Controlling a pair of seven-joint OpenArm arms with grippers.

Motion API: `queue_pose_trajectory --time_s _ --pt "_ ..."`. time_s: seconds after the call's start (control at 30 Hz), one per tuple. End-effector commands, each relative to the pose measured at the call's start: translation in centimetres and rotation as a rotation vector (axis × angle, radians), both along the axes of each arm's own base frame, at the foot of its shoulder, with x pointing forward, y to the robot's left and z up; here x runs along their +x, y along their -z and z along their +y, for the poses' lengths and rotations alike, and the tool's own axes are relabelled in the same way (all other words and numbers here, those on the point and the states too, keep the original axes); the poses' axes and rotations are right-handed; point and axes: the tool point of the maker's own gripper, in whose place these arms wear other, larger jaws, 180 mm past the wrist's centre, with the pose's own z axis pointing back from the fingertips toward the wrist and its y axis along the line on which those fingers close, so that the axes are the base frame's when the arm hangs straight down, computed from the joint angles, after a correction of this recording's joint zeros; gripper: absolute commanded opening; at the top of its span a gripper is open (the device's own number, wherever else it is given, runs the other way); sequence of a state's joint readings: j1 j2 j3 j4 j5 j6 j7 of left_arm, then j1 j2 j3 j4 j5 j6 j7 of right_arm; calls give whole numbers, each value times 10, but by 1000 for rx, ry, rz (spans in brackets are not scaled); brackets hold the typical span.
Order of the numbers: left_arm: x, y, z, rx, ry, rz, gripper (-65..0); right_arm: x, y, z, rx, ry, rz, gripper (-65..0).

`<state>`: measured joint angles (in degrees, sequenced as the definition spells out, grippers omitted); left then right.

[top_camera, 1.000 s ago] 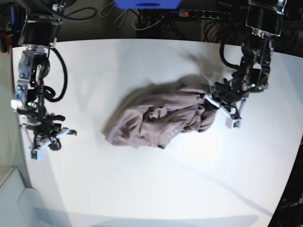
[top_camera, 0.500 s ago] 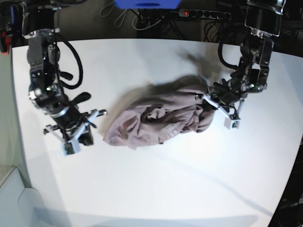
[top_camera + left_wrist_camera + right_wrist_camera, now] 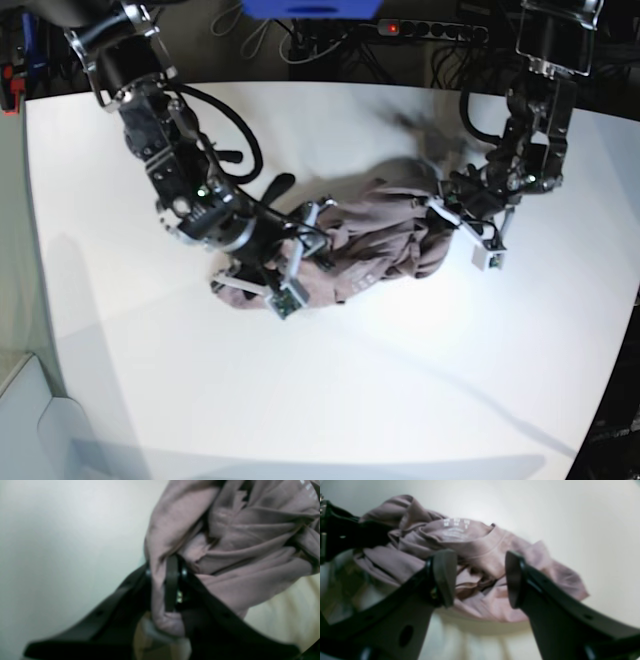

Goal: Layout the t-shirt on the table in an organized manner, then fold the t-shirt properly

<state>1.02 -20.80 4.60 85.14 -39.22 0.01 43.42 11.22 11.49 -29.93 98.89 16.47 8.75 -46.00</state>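
Now crumpled in a heap near the middle of the white surface (image 3: 330,400) — t-shirt (image 3: 375,235), mauve, bunched and creased, nothing spread flat. Collar band and a pale printed neck label visible from the right wrist view, facing up amid the folds.

Left gripper (image 3: 166,585) at the heap's edge nearest that arm, fingers (image 3: 171,580) pinched nearly together on a fold of the cloth; fabric wrapped over and around them, draping away in thick ridges. Seen from the base view, clamped at the right end of the heap, that end drawn up a little off the surface.

Right gripper (image 3: 480,577) over the opposite side of the heap — fingers (image 3: 443,576) spread well apart, nothing between them but a view of cloth below. Whether the tips touch the fabric: cannot tell. Arm reaching in from the left of the base view, wrist low above the shirt's near-left edge.
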Motion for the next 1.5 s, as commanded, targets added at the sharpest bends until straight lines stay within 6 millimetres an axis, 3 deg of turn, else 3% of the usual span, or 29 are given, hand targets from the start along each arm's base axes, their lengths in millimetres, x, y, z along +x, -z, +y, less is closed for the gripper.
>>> queue_pose_trajectory --time_s 0.0,0.3,0.53,0.83,0.93,1.03,1.1,1.23,1.4,1.47 --pt "9 -11 0 -5 6 -38 -646 10 -15 8 25 -11 -47 -315" --pt "9 -12 -3 -9 8 -39 -646 17 -2 42 -4 -87 -15 -295" --pt "9 -12 -3 -11 8 -39 -646 30 13 43 23 -62 -20 -295" --pt "11 -13 -3 -11 8 -43 -646 31 31 38 3 -50 14 -304" --pt "11 -13 -3 -10 7 -41 -646 37 35 34 -11 -42 20 -386" --pt "11 -12 -3 -10 7 -40 -646 44 41 28 -37 -29 35 -556" --pt "11 -12 -3 -10 6 -40 -646 50 39 23 -47 -20 31 -650" --pt "10 -12 -2 -10 4 -41 -646 56 32 10 -66 -9 5 -650" --pt "10 -12 -1 -9 3 -41 -646 68 -19 -6 -12 24 -126 -650" --pt "10 -12 -2 -9 5 -41 -646 74 -33 -26 -6 70 -155 -650"
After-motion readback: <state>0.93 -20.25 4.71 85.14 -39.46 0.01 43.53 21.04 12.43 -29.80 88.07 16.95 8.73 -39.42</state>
